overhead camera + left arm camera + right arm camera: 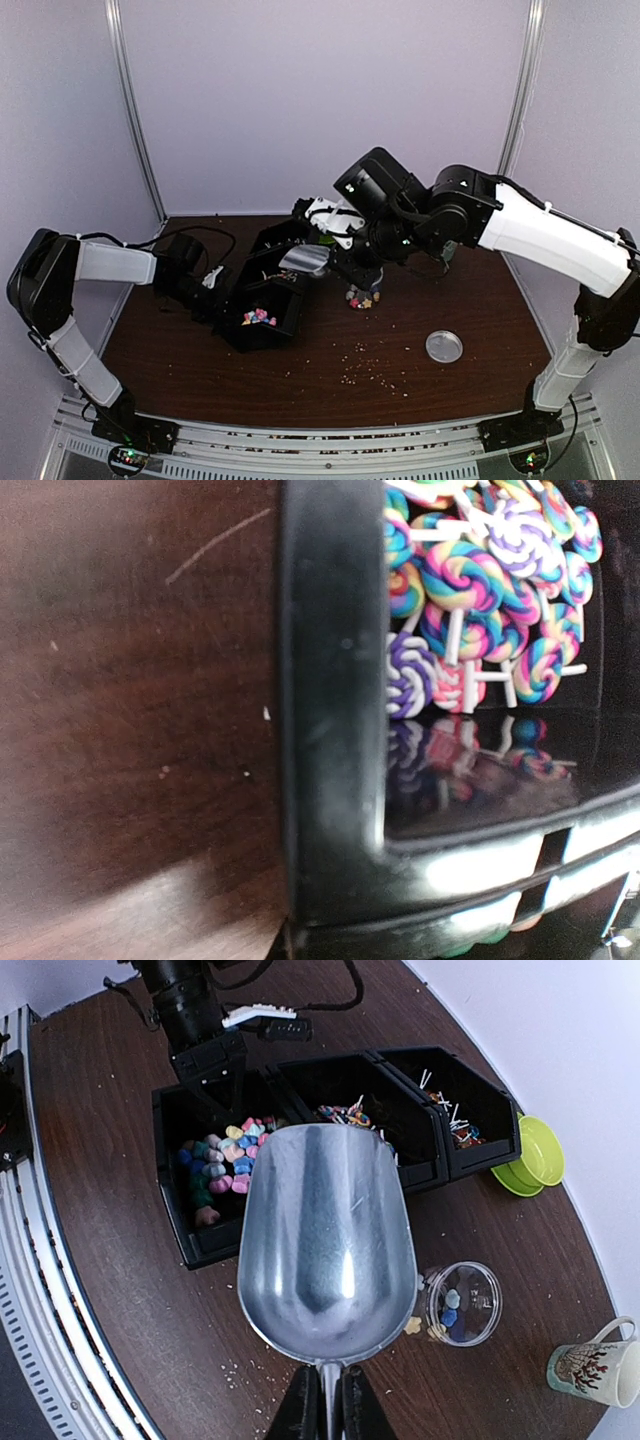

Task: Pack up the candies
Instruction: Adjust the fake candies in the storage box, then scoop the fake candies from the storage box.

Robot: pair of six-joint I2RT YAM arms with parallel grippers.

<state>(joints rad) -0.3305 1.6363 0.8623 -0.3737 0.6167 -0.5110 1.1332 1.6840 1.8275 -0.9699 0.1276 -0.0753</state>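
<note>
The candies (222, 1155), small pastel pieces, lie in the nearest black bin (215, 1245); in the top view the candies (259, 318) show as a small coloured heap. A few more lie in a clear jar (465, 1303) standing on the table, and one yellow piece (412, 1326) lies beside it. My right gripper (325, 1400) is shut on the handle of an empty metal scoop (325, 1240), which hovers between bin and jar. My left gripper (222, 1070) is clamped on the bin's left rim. The left wrist view shows a bin wall (330, 730) and lollipops, not its fingers.
Two more black bins follow in a row; the middle one holds swirl lollipops (480, 590). A green bowl (530, 1155) and a mug (595, 1368) stand beyond the jar. The jar's lid (444, 346) lies at the front right. Pale crumbs are scattered over the table.
</note>
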